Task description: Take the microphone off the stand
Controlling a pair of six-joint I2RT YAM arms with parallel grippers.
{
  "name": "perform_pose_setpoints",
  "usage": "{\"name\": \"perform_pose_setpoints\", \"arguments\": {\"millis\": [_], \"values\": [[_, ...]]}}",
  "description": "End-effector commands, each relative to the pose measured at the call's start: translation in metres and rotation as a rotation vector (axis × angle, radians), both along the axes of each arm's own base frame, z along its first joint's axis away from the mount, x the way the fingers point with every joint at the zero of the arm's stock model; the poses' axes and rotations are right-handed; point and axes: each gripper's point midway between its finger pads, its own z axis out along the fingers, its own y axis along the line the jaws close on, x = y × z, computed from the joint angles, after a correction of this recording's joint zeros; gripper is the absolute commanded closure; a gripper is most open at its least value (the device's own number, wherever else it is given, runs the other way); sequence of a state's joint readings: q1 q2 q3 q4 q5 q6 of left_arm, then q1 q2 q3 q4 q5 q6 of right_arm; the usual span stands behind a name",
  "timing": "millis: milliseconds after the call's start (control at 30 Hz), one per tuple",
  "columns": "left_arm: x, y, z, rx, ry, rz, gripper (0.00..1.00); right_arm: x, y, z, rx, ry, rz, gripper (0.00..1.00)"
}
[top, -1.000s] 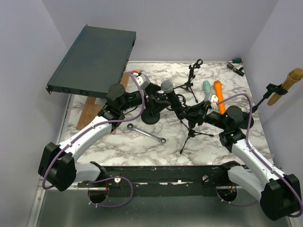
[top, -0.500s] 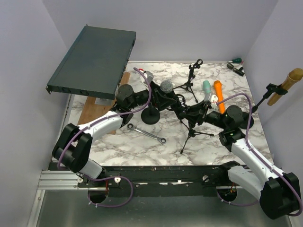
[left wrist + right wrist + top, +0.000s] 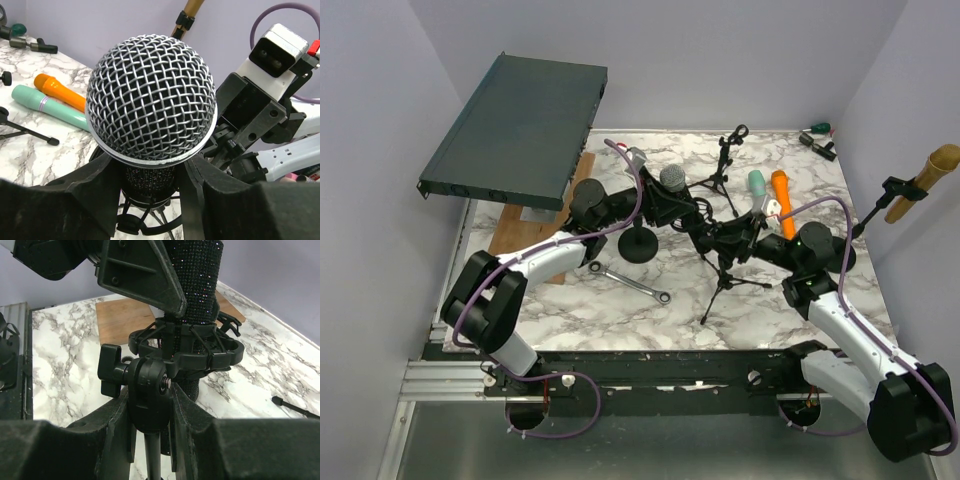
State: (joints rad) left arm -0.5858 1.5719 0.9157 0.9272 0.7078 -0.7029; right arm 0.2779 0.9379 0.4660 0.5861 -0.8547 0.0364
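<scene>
The microphone (image 3: 672, 178) has a silver mesh head (image 3: 150, 100) and a black glittery body (image 3: 197, 275). It stands upright in the black shock mount (image 3: 185, 347) of a tripod stand (image 3: 725, 285) at mid-table. My left gripper (image 3: 667, 202) reaches in from the left. In the left wrist view the left gripper (image 3: 150, 175) has both fingers pressed on the body just under the head. My right gripper (image 3: 712, 238) comes from the right. The right wrist view shows that gripper (image 3: 150, 405) shut on the stand's swivel joint, below the mount.
A black round-base stand (image 3: 640, 245) sits just left of the tripod, with a wrench (image 3: 630, 283) in front. A teal microphone (image 3: 757, 183), an orange one (image 3: 782, 200) and a small tripod (image 3: 725, 165) lie behind. A dark rack unit (image 3: 520, 125) leans over a wooden board (image 3: 515, 235).
My left arm has swung right toward the microphone, and its jaws have narrowed from wide open onto the microphone's body. The right arm and the stand have stayed in place.
</scene>
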Motion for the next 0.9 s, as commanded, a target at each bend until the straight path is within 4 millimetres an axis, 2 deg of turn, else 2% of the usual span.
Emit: {"name": "perform_pose_setpoints", "arguments": {"millis": [0, 67, 100, 300, 500, 867], "values": [[-0.005, -0.005, 0.025, -0.040, -0.057, -0.036, 0.86, 0.008, -0.006, -0.011, -0.034, -0.020, -0.032, 0.99], [-0.006, -0.005, 0.031, -0.037, -0.065, -0.042, 0.99, 0.011, -0.008, -0.014, -0.049, -0.019, -0.045, 0.99], [-0.006, -0.005, 0.034, -0.034, -0.069, -0.044, 1.00, 0.012, -0.010, -0.015, -0.056, -0.020, -0.054, 0.99], [-0.014, 0.003, 0.064, 0.001, -0.168, -0.028, 1.00, 0.022, -0.019, -0.027, -0.100, 0.006, -0.098, 0.99], [-0.026, 0.018, 0.107, 0.051, -0.297, -0.002, 1.00, 0.030, -0.028, -0.042, -0.141, 0.061, -0.123, 0.99], [-0.037, 0.039, 0.149, 0.121, -0.432, 0.065, 1.00, 0.028, -0.033, -0.057, -0.180, 0.079, -0.117, 0.99]]}}
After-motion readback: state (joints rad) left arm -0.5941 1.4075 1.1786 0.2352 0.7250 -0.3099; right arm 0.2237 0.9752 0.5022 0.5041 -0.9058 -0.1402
